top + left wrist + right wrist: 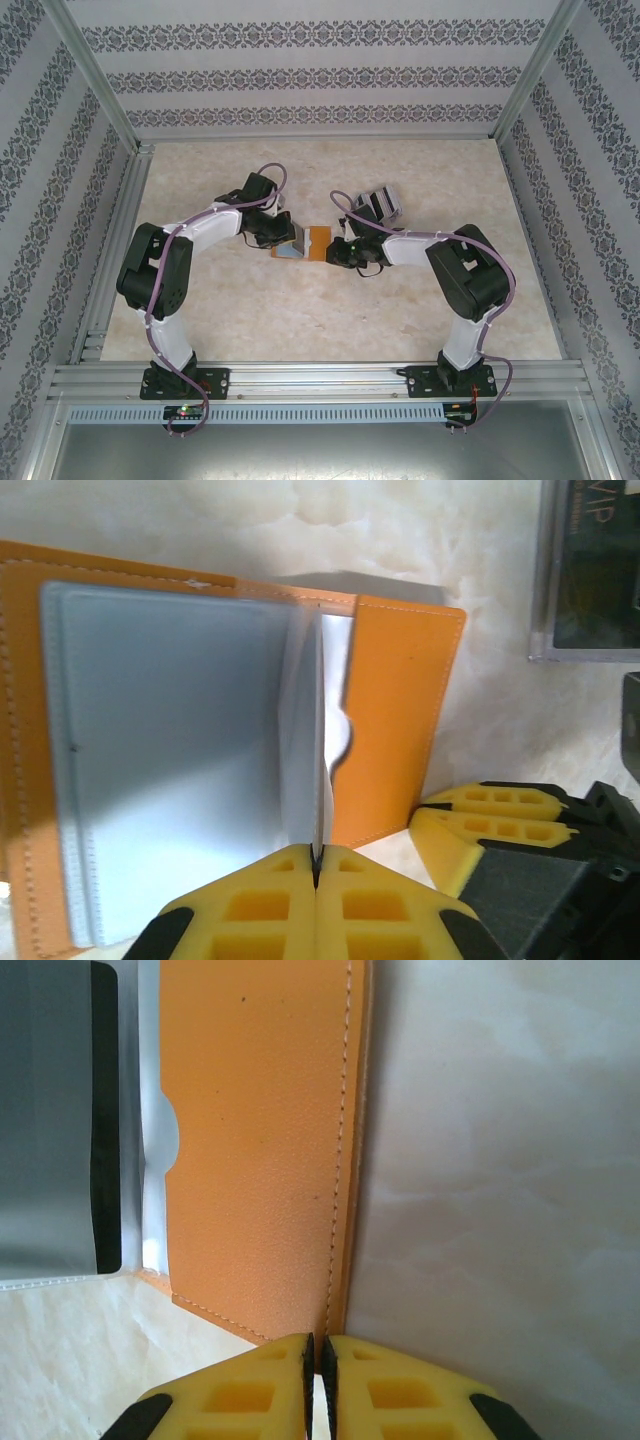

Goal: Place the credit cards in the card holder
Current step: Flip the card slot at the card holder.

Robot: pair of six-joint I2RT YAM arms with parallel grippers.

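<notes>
- The left claw is pinching a floppy pocket leaf of the open card holder on the tabletop.
- The right claw is clamping its supple cover edge.
- The credit cards, thin and probably slick, are lying near; their edges look best for gripping.

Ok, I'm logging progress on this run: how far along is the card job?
Done: the card holder lies open, and one grey striped card seems to sit in a sleeve. In hand: the left gripper pinches an inner sleeve and the right gripper pinches the orange cover, holding it spread. Left: the credit cards, stacked on the table beyond the right gripper, are not yet loaded.
</notes>
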